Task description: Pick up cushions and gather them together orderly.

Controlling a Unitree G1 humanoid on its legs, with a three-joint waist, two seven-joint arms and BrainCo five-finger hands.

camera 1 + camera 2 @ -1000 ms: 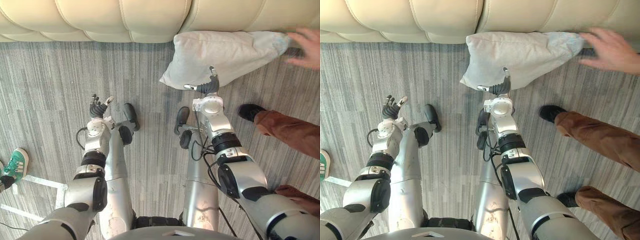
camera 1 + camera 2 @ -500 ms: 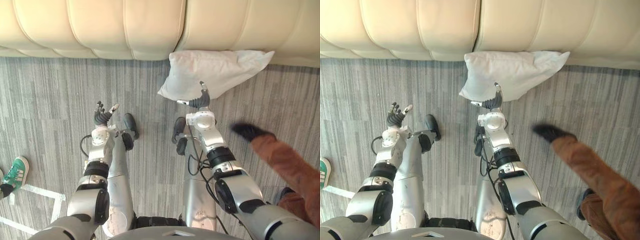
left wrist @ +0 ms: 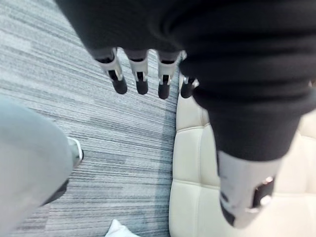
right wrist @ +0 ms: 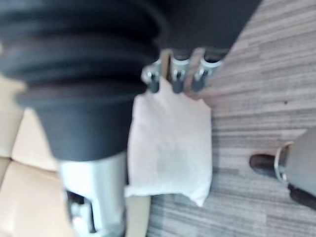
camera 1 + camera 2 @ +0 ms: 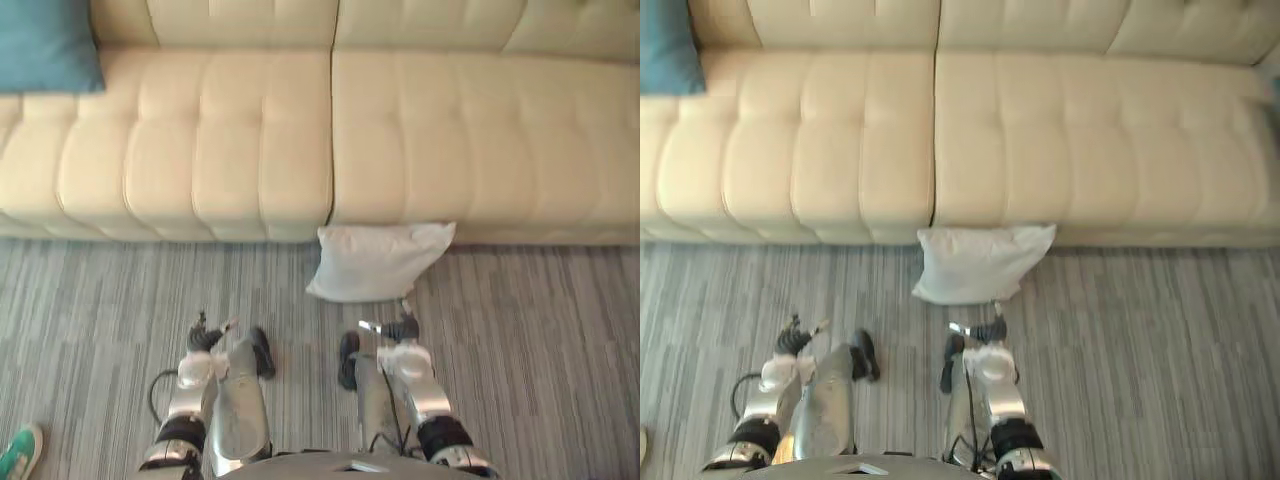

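Fingers (image 4: pixel 177 79) of the right hand (image 5: pixel 400 328) hang straight and empty, just near of the white cushion (image 5: pixel 378 260), which lies on the floor (image 5: pixel 100 300) against the sofa (image 5: pixel 250 130). The left hand (image 5: pixel 205 335) is likewise slack. Closing on a thick fold at the cushion's near edge should hold best.

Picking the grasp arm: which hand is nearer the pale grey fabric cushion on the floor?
Right. The right hand is just before the near edge of the pale grey fabric cushion; the left hand is further off, to its left.
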